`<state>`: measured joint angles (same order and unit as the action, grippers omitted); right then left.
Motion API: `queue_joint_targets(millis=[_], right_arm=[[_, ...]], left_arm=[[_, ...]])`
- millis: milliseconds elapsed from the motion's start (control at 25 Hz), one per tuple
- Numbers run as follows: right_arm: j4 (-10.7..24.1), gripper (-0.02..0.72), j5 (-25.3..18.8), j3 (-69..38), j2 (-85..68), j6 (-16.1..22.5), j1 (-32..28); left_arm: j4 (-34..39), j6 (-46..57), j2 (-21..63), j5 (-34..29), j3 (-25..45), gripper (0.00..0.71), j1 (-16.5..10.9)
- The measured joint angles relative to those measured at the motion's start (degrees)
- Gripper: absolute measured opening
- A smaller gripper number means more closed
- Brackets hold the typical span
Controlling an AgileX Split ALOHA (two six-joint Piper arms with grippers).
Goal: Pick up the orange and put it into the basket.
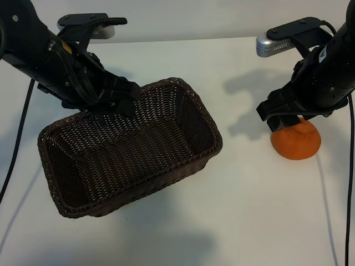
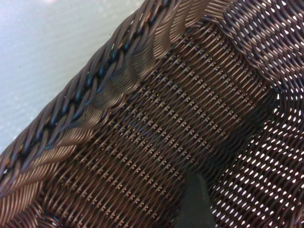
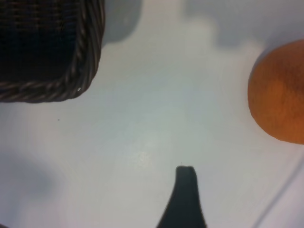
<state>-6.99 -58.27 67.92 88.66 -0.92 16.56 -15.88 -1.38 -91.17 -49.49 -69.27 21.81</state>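
Approach step: your right tool [image 1: 289,123], jaws apart, hovers at the orange [image 1: 297,141]; next, straddle it and clamp. Left tool [image 1: 113,100], apart, at the basket [image 1: 183,160] rim.

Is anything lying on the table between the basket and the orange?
No: only bare white table separates the basket from the orange, seen in the exterior and right wrist views.

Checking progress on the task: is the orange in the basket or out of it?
Out. The orange sits on the table, apart from the basket, whose visible inside shows only weave.
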Motion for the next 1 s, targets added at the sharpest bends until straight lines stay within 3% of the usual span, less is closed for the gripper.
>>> queue_joint_targets(millis=[1000], right_arm=[[1.4,0.572,-0.1,0.0,0.0,0.0,0.0]], left_arm=[[0.0,0.2,0.0,2.2,-0.1,0.553,0.0]])
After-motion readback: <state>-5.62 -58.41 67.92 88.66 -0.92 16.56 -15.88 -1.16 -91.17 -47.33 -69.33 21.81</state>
